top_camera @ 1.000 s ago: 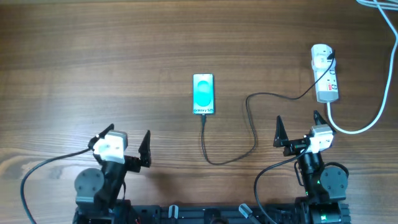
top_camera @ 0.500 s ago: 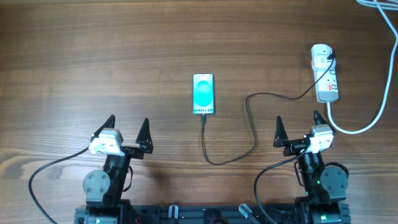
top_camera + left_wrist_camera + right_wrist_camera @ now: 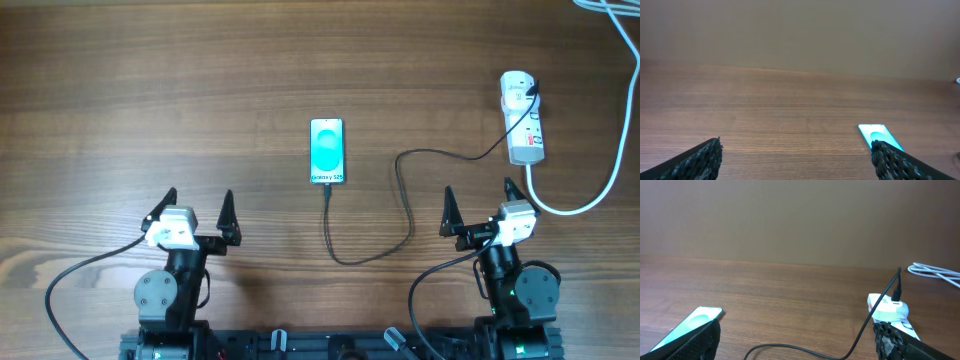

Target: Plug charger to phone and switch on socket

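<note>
My left gripper [image 3: 198, 204] hangs well above the table by its near edge, spread wide and holding nothing. My right gripper [image 3: 478, 198] is the same, wide open and empty. The phone [image 3: 327, 152] lies flat mid-table with its turquoise screen up, at about 2 o'clock from my left gripper and 10 o'clock from my right. The charger cable [image 3: 407, 210] ends in its small plug [image 3: 327, 192] at the phone's 6 o'clock edge. It is touching that edge or just beside it, and from overhead I cannot tell whether it is seated. The power strip [image 3: 524, 128] sits at 1 o'clock from my right gripper, with the cable's other end entering at its 12 o'clock end.

I judge the step in hand to be making sure of that plug. To do it well I would pinch the plug body, not the thin cable behind it. I would keep it in line with the phone's long axis and steady the phone with my other arm so it cannot slide toward 12 o'clock. The switch is too small here to read, and it falls to my right arm.

Two things are in the way. The cable's slack loop lies between my right gripper and the phone, where it is easy to snag. The thick white cord [image 3: 566, 212] curls out from the strip's 6 o'clock end, near my right gripper's 3 o'clock.
</note>
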